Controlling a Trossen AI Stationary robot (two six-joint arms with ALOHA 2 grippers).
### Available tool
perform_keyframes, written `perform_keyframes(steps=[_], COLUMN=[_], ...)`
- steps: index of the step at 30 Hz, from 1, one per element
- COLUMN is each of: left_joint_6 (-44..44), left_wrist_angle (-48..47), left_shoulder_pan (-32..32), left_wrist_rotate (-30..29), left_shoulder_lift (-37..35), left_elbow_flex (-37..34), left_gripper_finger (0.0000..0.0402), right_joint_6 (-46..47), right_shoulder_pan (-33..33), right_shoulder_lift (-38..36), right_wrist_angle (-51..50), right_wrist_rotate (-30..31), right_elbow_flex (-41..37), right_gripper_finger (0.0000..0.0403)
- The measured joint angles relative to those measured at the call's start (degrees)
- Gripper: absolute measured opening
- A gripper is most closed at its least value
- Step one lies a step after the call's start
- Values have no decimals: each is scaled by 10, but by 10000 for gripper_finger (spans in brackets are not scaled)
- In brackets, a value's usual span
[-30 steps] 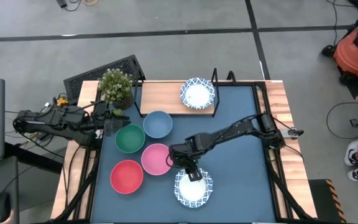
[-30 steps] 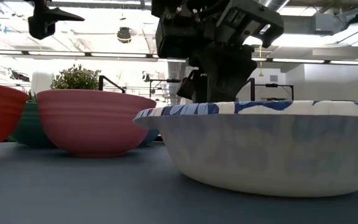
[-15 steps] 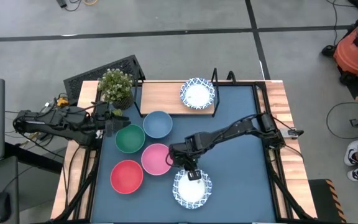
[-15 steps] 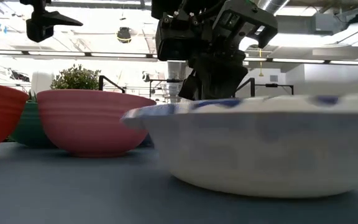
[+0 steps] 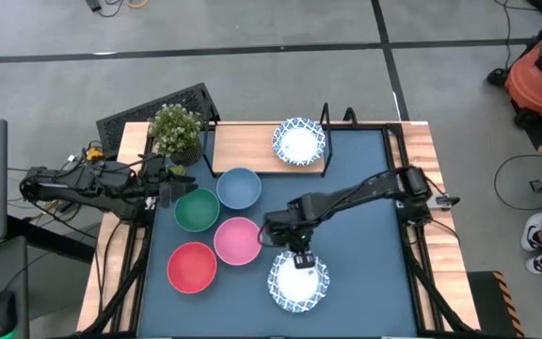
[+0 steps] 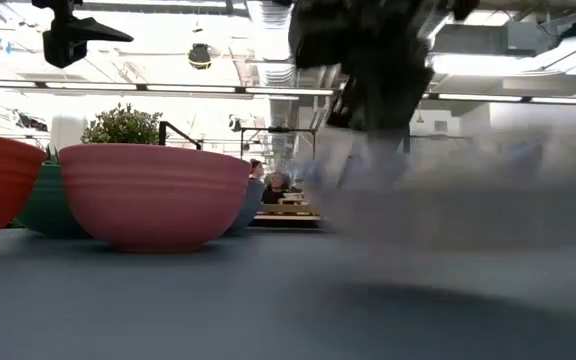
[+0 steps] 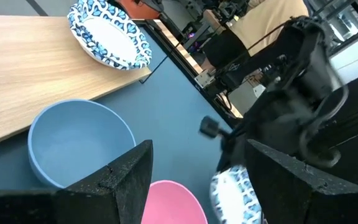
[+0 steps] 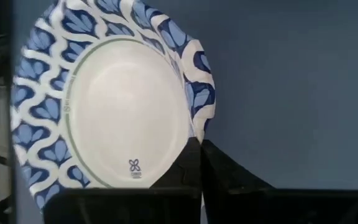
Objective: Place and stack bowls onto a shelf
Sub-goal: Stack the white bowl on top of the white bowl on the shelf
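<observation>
Bowls on the blue mat [image 5: 365,226]: one white with a blue rim pattern [image 5: 298,282] at the front, my right gripper [image 5: 295,256] on its far rim. In the right wrist view my two dark fingers [image 8: 194,165] come to a point over that rim with the edge wedged between them, so I read it as a pinch on this patterned bowl [image 8: 110,106]; the fingertips hide the actual contact. The bowl's top edge is cut off in that view.

Low view is little help: the patterned bowl [image 6: 468,200] is a pale smear across the right half, the gripper above it a dark blur, and I cannot tell whether the bowl sits on the mat or hangs clear of it.

Four plain bowls cluster left of centre: pink bowl [image 5: 237,239] just beside my right gripper, red bowl [image 5: 192,267] in front of it, green bowl [image 5: 197,209] and blue bowl [image 5: 239,187] behind. In the low view the red one is cut by the frame edge, and the green and blue ones are mostly hidden behind the pink.

Shelf [image 5: 252,148] along the back of the mat, a second patterned bowl [image 5: 298,140] on its right end. Potted plant [image 5: 175,130] at its left end.

Left gripper [image 5: 166,191] waits at the mat's left edge, beside the green bowl, fingers [image 7: 114,180] spread apart around nothing.
</observation>
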Motion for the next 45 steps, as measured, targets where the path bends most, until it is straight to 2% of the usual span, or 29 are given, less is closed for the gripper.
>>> perform_keyframes(steps=[4,8,12,19,24,30,36,45], left_joint_6=[0,-4,-7,-19,-30,-40,-50,-70], left_wrist_angle=[0,1,2,2,2,2,2,2], left_shoulder_pan=[0,0,0,0,0,0,0,0], left_wrist_rotate=[0,-1,-12,-36,-67,-90,-98,-106], left_shoulder_lift=[0,0,0,0,0,0,0,0], left_elbow_flex=[0,0,0,0,0,0,0,0], left_gripper_finger=[235,235,235,235,235,235,235,235], right_joint_6=[8,8,-15,-96,-171,-233,-286,-319], right_shoulder_pan=[-31,-87,-171,-339,-433,-507,-542,-563], right_shoulder_lift=[-69,-137,-191,-226,-183,-99,-28,37], right_wrist_angle=[-29,-31,-13,18,5,-40,-106,-142], right_wrist_rotate=[9,92,148,154,136,85,37,32], right_elbow_flex=[0,0,0,27,105,201,243,243], right_gripper_finger=[17,17,17,17,17,17,17,17])
